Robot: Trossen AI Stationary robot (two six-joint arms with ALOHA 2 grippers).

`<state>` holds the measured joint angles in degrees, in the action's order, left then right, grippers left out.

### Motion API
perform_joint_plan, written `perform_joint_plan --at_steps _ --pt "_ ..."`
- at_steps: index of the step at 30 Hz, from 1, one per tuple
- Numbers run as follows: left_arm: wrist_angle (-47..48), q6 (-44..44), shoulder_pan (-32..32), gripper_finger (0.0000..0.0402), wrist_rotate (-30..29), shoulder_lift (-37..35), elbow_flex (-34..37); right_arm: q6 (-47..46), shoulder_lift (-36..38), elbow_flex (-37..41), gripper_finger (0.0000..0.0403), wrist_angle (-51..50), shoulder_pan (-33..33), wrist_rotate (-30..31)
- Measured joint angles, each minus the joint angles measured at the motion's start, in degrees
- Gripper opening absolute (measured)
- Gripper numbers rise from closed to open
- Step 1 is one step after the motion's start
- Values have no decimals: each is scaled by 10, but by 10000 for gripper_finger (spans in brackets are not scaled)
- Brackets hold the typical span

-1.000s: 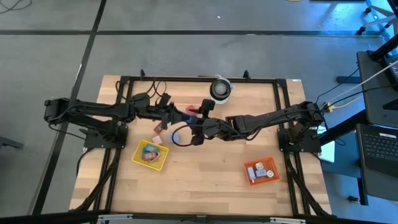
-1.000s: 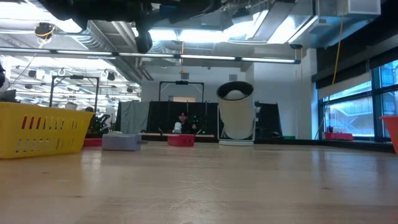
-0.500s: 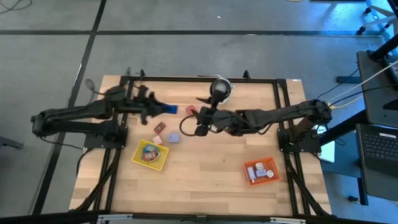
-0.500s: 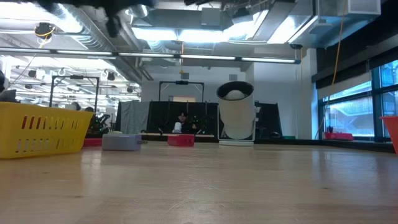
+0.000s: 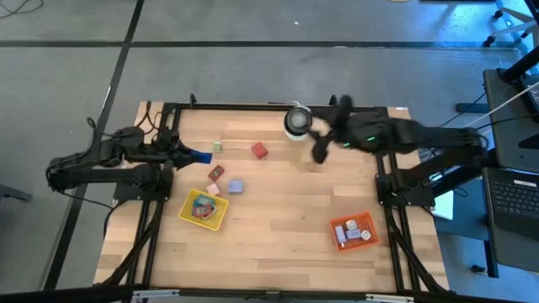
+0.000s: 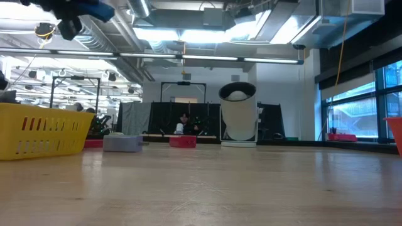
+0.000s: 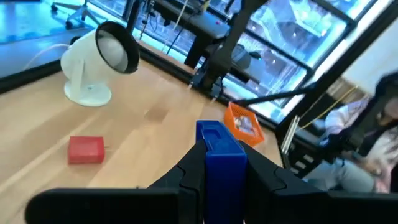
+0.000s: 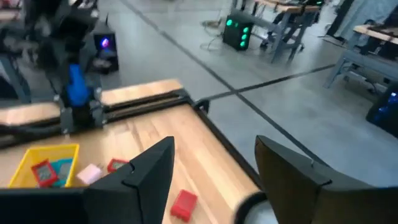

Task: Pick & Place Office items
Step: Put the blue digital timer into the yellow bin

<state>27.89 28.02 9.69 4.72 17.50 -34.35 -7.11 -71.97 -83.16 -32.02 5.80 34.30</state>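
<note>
- Your desk (image 5: 278,227) carries the yellow tray (image 5: 203,209) near the left arm and the orange tray (image 5: 352,231) towards the right; both hold small pieces already, so sorting looks partly done
- The white lamp (image 5: 297,120) stands at the far edge; not an item to move
- Your left end effector (image 5: 187,155) sits at the desk's left edge, clenched on a blue block (image 7: 219,149); it is raised, probably for carrying towards a tray
- Your right end effector (image 5: 321,151) hangs beside the lamp, fingers (image 8: 146,174) spread and empty
- Loose on the desk: red block (image 5: 259,150), lavender block (image 5: 236,186), a small green piece (image 5: 216,148); all tiny and blocky
</note>
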Motion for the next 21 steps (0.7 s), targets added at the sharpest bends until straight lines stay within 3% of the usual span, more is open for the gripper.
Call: perform_joint_plan --at_steps 7,12,17,21 --pt "107 -14 -34 56 -6 -9 8 -50 187 155 217 28 0 -5" --pt "97 -9 -64 56 6 -7 45 -86 306 310 217 134 0 -20" --pt "57 12 -101 56 29 -2 89 -75 365 420 217 247 0 -69" --pt "12 17 -143 56 40 11 118 -75 366 451 216 255 0 -73"
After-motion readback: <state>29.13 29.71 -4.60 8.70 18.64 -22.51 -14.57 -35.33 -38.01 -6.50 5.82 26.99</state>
